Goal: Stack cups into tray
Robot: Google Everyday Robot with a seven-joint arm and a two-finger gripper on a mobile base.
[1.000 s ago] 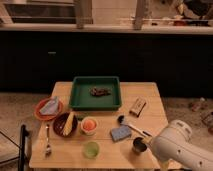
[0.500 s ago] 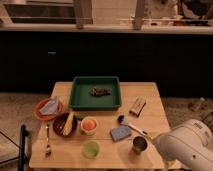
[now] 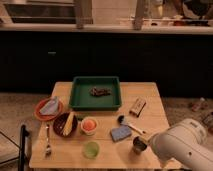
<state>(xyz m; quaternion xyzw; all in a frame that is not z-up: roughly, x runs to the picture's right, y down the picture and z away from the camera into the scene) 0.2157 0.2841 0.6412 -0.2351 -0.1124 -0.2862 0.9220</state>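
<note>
The dark green tray (image 3: 75,96) lies at the far middle of the wooden table (image 3: 150,100), with a small brown item (image 3: 101,91) inside it. The steel cup (image 3: 139,145) stands upright near the front right edge. The light green cup (image 3: 91,149) stands upright at the front middle. Both cups are outside the tray and apart from each other. My white arm (image 3: 185,146) fills the lower right corner, its near end right beside the steel cup. The gripper is hidden behind the arm's bulk, and nothing appears lifted off the table.
An orange plate (image 3: 39,112) with a grey cloth sits at the left, with a brown bowl (image 3: 59,127) holding a banana beside it. Also there are a small cup with orange contents (image 3: 89,125), a blue sponge (image 3: 120,133), a dark-headed utensil (image 3: 127,123), a brown packet (image 3: 137,106) and a spoon (image 3: 48,141).
The white arm shifted slightly right, then back left, ending close to the steel cup. Nothing on the table has moved.
</note>
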